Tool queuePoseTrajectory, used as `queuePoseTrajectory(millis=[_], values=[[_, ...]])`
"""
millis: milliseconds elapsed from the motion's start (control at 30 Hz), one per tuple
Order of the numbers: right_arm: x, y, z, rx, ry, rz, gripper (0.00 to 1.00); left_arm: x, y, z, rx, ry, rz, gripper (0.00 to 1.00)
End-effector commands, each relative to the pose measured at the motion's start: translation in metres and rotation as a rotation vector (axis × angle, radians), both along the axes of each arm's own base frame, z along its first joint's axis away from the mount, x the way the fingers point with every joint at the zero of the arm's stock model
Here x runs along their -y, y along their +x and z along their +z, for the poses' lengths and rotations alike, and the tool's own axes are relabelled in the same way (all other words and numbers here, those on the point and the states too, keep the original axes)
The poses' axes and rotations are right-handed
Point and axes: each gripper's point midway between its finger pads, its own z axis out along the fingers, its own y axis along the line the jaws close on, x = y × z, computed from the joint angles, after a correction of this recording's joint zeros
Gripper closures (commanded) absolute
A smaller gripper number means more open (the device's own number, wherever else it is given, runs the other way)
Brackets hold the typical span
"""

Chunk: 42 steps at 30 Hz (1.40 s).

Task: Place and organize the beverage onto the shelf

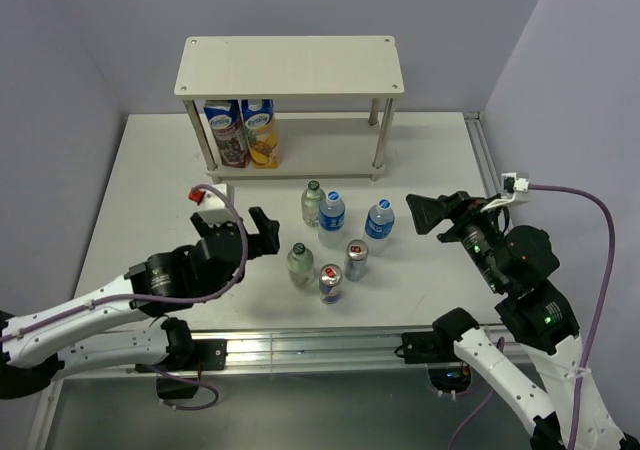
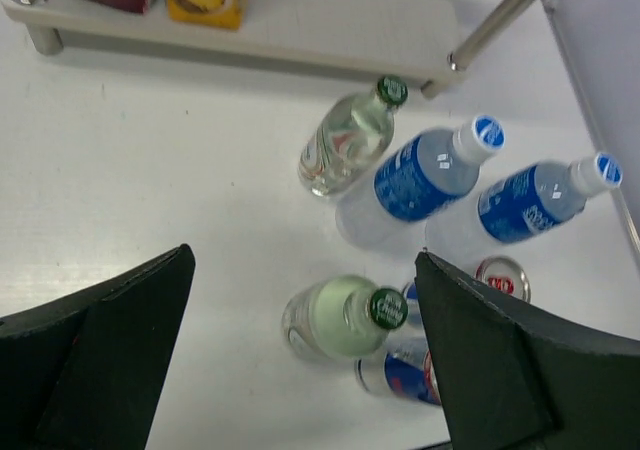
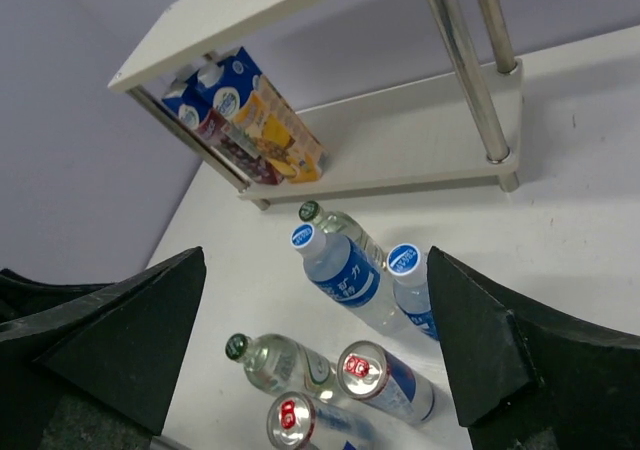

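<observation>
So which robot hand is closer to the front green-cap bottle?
Left. The left gripper is just left of the front green-cap bottle, with nothing between. The right gripper is farther, beyond the cans.

- The shelf (image 1: 290, 65) stands at the far edge of the table (image 1: 150, 200), with two cartons (image 1: 243, 133) upright at the left end of its lower board.
- Four bottles (image 1: 332, 218) and two cans (image 1: 357, 260) stand clustered mid-table, in front of the shelf.
- My left claw (image 1: 238, 233) hovers just left of the cluster, jaws apart.
- My right claw (image 1: 425, 213) hangs right of the cluster, towards the right edge, pointing at the bottles.
</observation>
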Motion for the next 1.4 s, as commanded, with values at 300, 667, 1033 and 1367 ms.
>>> queuePoseTrajectory(millis=[300, 667, 1033, 1367], values=[[-0.037, -0.024, -0.013, 0.04, -0.06, 0.262, 0.01, -0.007, -0.026, -0.064, -0.068, 0.029, 0.064, 0.01], [-0.038, -0.015, -0.035, -0.007, -0.081, 0.244, 0.02, 0.041, -0.051, -0.109, 0.049, -0.118, -0.122, 0.01], [-0.038, -0.008, -0.047, -0.048, -0.101, 0.219, 0.02, 0.069, -0.041, -0.094, 0.191, -0.064, -0.159, 0.01], [-0.038, -0.004, -0.048, -0.063, -0.099, 0.21, 0.03, 0.1, -0.03, -0.09, 0.245, 0.001, -0.203, 0.01]])
